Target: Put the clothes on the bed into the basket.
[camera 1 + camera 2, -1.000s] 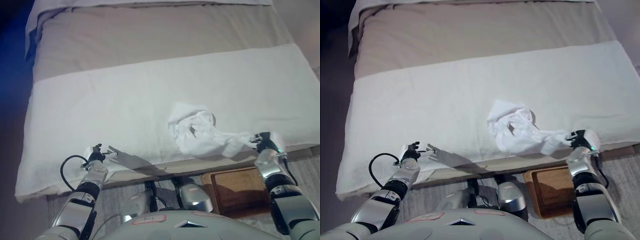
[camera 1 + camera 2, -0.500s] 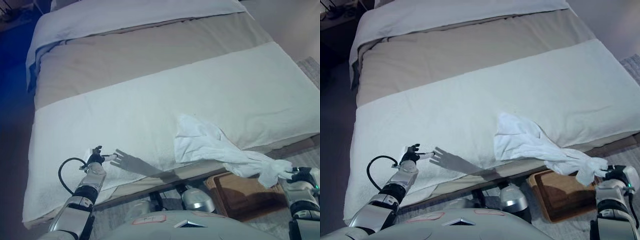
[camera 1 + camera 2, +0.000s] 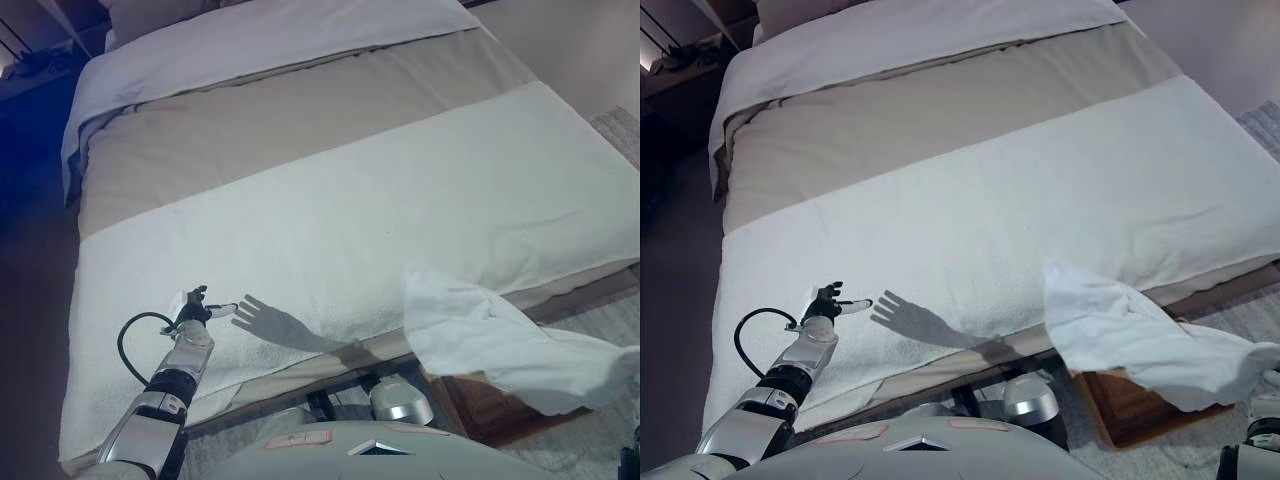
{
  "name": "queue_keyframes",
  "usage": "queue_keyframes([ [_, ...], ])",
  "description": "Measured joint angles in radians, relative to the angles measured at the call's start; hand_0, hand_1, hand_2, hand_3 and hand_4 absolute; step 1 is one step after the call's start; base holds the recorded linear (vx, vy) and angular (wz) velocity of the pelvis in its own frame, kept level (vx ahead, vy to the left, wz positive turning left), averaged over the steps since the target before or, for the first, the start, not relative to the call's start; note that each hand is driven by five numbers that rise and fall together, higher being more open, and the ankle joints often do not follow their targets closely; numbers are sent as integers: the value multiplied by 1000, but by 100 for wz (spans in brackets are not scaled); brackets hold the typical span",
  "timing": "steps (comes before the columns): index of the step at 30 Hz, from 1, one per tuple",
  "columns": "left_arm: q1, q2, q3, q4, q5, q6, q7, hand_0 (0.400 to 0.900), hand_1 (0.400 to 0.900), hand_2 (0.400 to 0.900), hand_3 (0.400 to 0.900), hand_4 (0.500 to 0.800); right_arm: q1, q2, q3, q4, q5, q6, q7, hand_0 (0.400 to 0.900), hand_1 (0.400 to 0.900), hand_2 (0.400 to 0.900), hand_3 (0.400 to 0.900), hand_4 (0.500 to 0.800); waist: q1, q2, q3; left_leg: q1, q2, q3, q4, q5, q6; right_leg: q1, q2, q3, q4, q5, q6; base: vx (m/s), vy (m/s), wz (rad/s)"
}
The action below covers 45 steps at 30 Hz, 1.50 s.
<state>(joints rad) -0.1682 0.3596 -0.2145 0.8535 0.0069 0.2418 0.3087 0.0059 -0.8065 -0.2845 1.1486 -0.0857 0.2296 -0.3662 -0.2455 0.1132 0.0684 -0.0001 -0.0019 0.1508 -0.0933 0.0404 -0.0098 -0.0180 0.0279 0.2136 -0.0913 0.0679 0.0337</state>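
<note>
A white garment (image 3: 490,340) hangs in the air off the bed's front edge at the lower right, spread above a brown wooden basket (image 3: 1127,403) that stands on the floor. Its far end trails to my right hand (image 3: 1268,385) at the lower right edge of the right eye view. That hand holds the cloth up and is mostly covered by it. My left hand (image 3: 201,309) hovers over the front left of the bed (image 3: 330,210), open, fingers straight, touching nothing.
The bed has a white cover in front, a beige band behind it and a white pillow end (image 3: 280,25) at the back. A grey rug (image 3: 1260,120) shows on the floor to the right.
The garment has been pulled off the bed to the right and towards me, and now hangs above the basket. The view has shifted. My left hand has moved a little.
</note>
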Motion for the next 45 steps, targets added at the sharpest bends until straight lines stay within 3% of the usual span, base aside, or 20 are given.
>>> queue_keyframes([
  [14, 0, 0, 0, -6, 0, 0, -5, 900, 900, 900, 900, 800, 2, -1, -1, -21, 0, 1, -10, 400, 400, 400, 400, 500, 2, 27, 12, 0, 0, -9, 0, -4, -2, 10, 0, -10, 0, -3, -4, 2, -7, 5],
  [15, 1, 0, 0, -6, 0, 0, -5, 900, 900, 900, 900, 800, 2, -1, 1, -21, 0, 1, -12, 900, 900, 900, 900, 800, 3, 27, 12, 0, 0, -10, 0, -4, -2, 10, 0, -11, 0, -4, -5, 0, 0, 0],
  [30, 10, -1, -2, -6, 0, 1, -6, 900, 900, 900, 900, 800, -11, 58, 82, -50, 3, -3, 4, 900, 900, 900, 900, 800, 7, 14, 21, 21, 0, -27, 0, -4, 0, 31, 0, -31, 0, -16, -5, 3, -2, 2],
  [37, 54, -5, 0, -46, 0, 3, -7, 900, 900, 900, 900, 800, -9, 172, 169, -174, 2, -4, 12, 900, 900, 900, 900, 800, 11, -7, 35, 27, 0, -28, 0, -4, 0, 38, 0, -32, 0, -16, -5, -6, 6, 1],
  [45, 120, -27, 4, -87, 0, 2, -10, 900, 900, 900, 900, 800, -21, 344, 375, -305, -1, -49, 55, 900, 900, 900, 900, 800, 63, -51, 44, 38, 1, -43, 0, -1, 3, 61, 0, -52, 0, -12, -10, -34, 11, 16],
])
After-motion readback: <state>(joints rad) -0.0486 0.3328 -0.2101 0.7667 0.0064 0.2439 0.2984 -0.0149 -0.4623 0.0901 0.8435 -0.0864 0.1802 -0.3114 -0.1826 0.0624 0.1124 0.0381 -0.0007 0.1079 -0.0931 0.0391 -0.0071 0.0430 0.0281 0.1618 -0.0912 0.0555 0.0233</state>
